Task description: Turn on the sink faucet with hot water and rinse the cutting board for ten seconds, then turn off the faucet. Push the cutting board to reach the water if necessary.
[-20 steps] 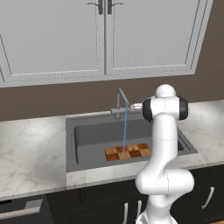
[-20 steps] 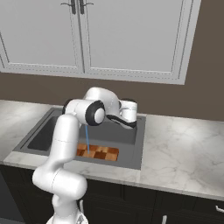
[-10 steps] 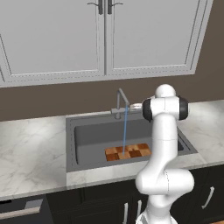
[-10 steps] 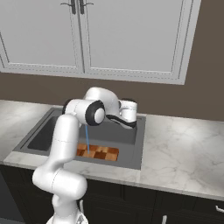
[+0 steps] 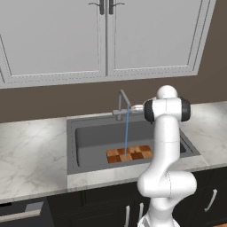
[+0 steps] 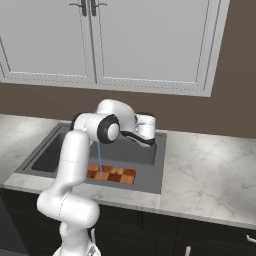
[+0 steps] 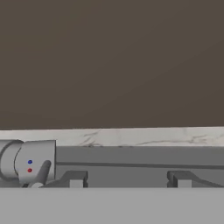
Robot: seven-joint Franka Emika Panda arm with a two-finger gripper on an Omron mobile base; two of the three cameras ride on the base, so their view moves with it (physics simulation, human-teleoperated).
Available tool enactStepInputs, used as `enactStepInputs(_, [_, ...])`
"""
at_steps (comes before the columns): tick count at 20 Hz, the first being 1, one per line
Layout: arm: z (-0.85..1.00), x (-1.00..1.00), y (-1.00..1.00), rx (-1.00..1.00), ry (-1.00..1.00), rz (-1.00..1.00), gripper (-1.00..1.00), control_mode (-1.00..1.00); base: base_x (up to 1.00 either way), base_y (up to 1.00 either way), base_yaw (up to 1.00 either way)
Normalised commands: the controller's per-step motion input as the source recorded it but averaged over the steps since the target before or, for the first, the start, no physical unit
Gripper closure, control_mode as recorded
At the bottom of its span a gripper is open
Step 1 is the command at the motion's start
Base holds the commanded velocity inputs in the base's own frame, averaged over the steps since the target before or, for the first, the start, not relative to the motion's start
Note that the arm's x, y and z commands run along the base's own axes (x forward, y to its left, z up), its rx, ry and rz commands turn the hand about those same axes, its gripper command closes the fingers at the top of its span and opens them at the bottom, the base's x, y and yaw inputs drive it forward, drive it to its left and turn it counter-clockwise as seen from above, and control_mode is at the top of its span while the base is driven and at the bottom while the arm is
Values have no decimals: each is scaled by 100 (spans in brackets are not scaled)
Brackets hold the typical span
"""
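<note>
The arm (image 5: 166, 146) was glossy white, built of rounded tubular segments with bulbous joints. Beside the sink (image 5: 88, 146), its elbow joint carried dark grey end caps. Its small finger tips (image 7: 75, 180) were dark grey and blocky.

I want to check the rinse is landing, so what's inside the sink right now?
Inside the sink lies the cutting board, flat on the basin floor, with the water falling onto it from the sink faucet. The arm hides the basin's right end.
</note>
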Motion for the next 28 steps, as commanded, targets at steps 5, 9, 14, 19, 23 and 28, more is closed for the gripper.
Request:
enactStepInputs(5, [0,6,47,0,0,0,-100,-100,0,0,0])
enactStepInputs(9, [0,10,47,0,0,0,-100,-100,0,0,0])
enactStepInputs(14, [0,13,49,0,0,0,-100,-100,0,0,0])
enactStepInputs(19, [0,15,53,0,0,0,-100,-100,0,0,0])
enactStepInputs(23, [0,12,57,0,0,0,-100,-100,0,0,0])
enactStepInputs(28, [0,8,66,0,1,0,-100,-100,0,0,0])
